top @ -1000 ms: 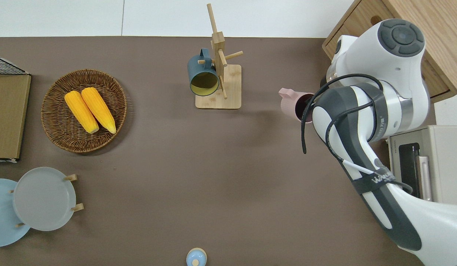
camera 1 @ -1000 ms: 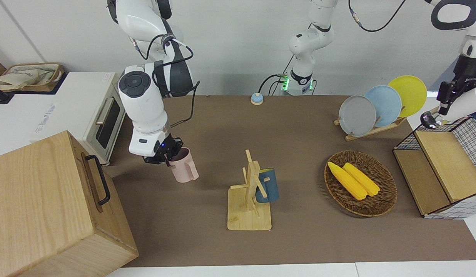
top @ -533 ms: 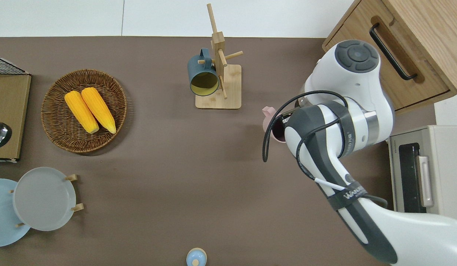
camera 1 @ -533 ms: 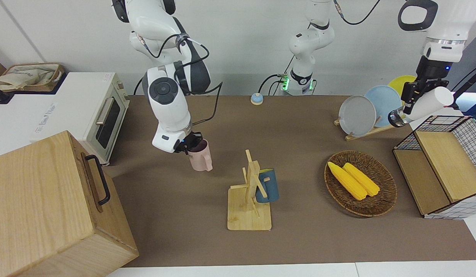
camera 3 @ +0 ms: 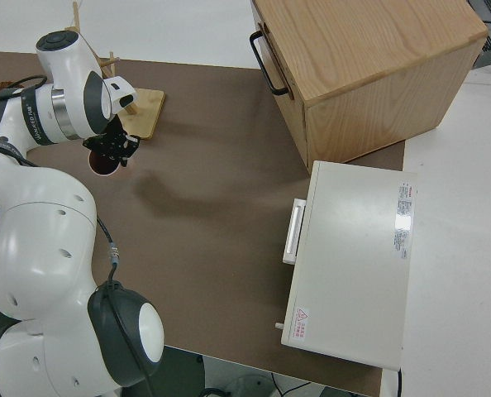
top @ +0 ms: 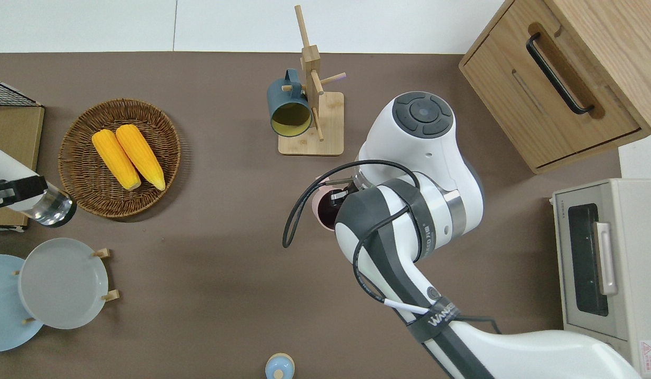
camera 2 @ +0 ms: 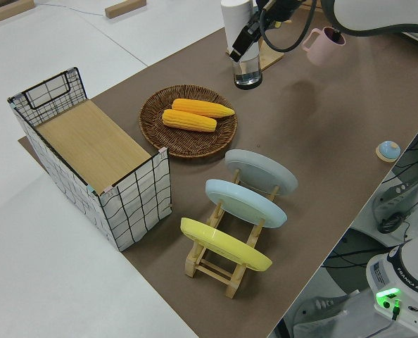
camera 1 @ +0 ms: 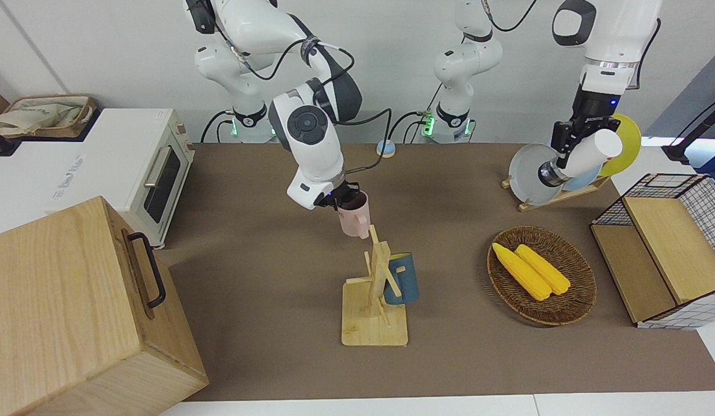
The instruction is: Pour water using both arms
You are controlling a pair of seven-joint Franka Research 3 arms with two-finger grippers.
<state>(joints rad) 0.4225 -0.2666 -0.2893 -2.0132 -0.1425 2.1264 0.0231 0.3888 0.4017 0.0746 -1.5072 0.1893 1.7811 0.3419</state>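
Observation:
My right gripper (camera 1: 336,200) is shut on the rim of a pink mug (camera 1: 355,219), which hangs upright in the air. In the overhead view the pink mug (top: 324,209) is over the table, just nearer to the robots than the wooden mug rack (top: 310,122). My left gripper (camera 1: 567,145) is shut on a white bottle (camera 1: 589,152) with a clear end, held tilted. That white bottle (top: 8,171) is over the table near the wicker basket (top: 86,195), the wire crate (top: 9,137) and the plate rack. Some water shows in the bottle.
A blue mug (camera 1: 402,279) hangs on the mug rack. Two corn cobs (camera 1: 530,269) lie in the basket. A plate rack (camera 1: 559,159) with three plates, a wooden box (camera 1: 74,306), a toaster oven (camera 1: 155,179) and a small blue bell (camera 1: 385,148) stand around the table.
The right arm has carried the pink mug from near the wooden box toward the table's middle. The left arm has brought the white bottle in from the crate toward the basket.

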